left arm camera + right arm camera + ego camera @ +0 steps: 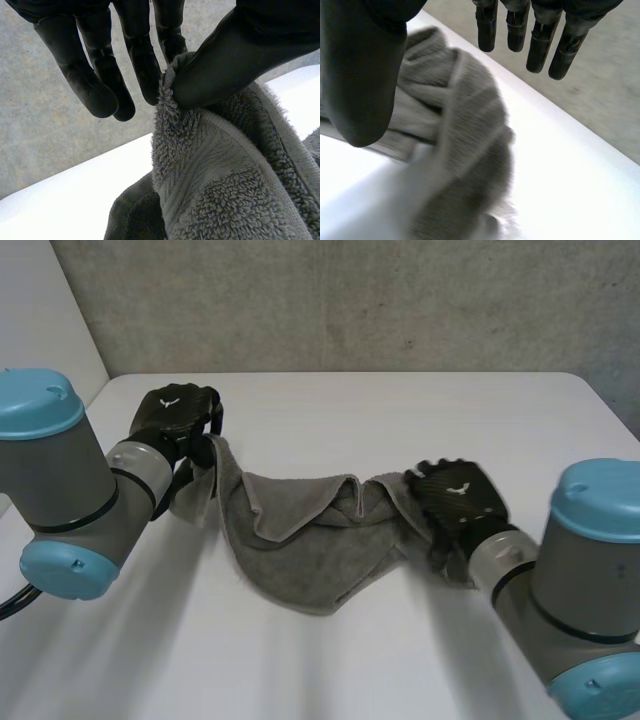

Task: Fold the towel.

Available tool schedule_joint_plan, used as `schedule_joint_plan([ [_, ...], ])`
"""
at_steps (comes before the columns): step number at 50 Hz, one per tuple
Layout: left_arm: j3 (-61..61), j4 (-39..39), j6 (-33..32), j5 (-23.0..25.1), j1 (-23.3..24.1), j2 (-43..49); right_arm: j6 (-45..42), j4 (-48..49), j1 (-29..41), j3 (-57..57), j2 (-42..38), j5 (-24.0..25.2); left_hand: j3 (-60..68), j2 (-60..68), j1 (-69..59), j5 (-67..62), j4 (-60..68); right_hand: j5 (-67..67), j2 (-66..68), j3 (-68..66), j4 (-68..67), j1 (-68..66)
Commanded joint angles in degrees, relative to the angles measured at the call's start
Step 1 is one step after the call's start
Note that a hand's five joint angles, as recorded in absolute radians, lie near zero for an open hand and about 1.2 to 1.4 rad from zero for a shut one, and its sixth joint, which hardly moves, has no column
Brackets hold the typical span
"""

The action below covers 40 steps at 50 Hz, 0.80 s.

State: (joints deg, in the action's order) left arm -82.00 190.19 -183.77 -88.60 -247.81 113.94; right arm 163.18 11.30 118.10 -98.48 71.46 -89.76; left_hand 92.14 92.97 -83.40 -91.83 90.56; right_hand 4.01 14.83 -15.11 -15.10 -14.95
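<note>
Grey towel (300,540) lies rumpled mid table (400,410), its 10 o'clock corner pinched between thumb and finger of the left robot hand (178,415); the right robot hand (458,495), straight-fingered and holding nothing at the 3 o'clock end, likely needs an equal pinch before lifting

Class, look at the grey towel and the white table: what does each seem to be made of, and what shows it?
Grey towel: looks like looped terry cloth, probably cotton; matt, fuzzy pile with a flat woven band near its hem. White table: hard, smooth top with faint sheen, perhaps laminate or painted board; cannot tell which.
</note>
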Motion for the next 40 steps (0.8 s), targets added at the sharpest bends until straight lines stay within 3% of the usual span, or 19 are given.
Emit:
schedule_joint_plan([
  [1, -0.35, 0.01, 0.17, 0.0, 0.22, 0.05, 1.61, 3.72, -2.61, -3.99, 1.14, -0.5, -12.14, -12.97, 3.4, 21.83, -10.56, -1.91, -2.72, 3.0, 3.0, 2.84],
  [10, -0.61, 0.01, 0.17, 0.0, 0.66, 0.05, 6.8, 4.96, -2.61, -4.35, -0.88, -0.5, -12.14, -12.97, 3.4, 21.83, -10.56, -1.58, -2.39, 2.67, 2.66, 2.51],
  [18, -0.7, 0.01, 0.17, 0.0, 0.84, -0.04, 13.04, 3.48, -2.52, 0.56, -8.7, -0.06, -12.14, -12.97, 3.4, 21.83, -10.56, 0.1, -0.71, 0.99, 0.98, 0.83],
  [30, -0.79, 0.01, 0.17, 0.0, 0.84, -0.04, 13.57, 3.03, -1.9, 5.05, -13.19, -0.24, -12.14, -12.97, 3.4, 21.83, -10.56, 11.21, 10.4, -10.12, -10.12, -10.28],
  [36, -0.79, 0.01, 0.17, 0.0, 0.84, -0.04, 13.39, 2.94, -1.73, 6.99, -16.53, -0.77, -12.14, -12.97, 3.4, 21.83, -10.56, 28.7, 27.89, -27.61, -27.61, -27.77],
  [38, -0.79, -0.08, 0.17, 0.0, 0.84, -0.04, 13.39, 3.29, -1.99, 7.25, -17.14, -0.85, -12.14, -12.97, 3.4, 21.83, -10.56, 52.79, 51.98, -51.7, -51.71, -51.86],
  [39, -0.79, -0.08, 0.17, 0.0, 0.84, -0.04, 13.39, 3.29, -1.99, 7.25, -17.14, -0.86, -12.14, -12.97, 3.4, 21.83, -10.56, 52.92, 52.11, -51.83, -51.84, -51.99],
  [40, -0.79, -0.08, 0.17, 0.0, 0.84, -0.04, 13.39, 3.29, -2.43, 7.34, -16.88, -1.2, -12.14, -12.97, 3.4, 21.83, -10.56, 65.58, 64.77, -64.49, -64.49, -64.65],
])
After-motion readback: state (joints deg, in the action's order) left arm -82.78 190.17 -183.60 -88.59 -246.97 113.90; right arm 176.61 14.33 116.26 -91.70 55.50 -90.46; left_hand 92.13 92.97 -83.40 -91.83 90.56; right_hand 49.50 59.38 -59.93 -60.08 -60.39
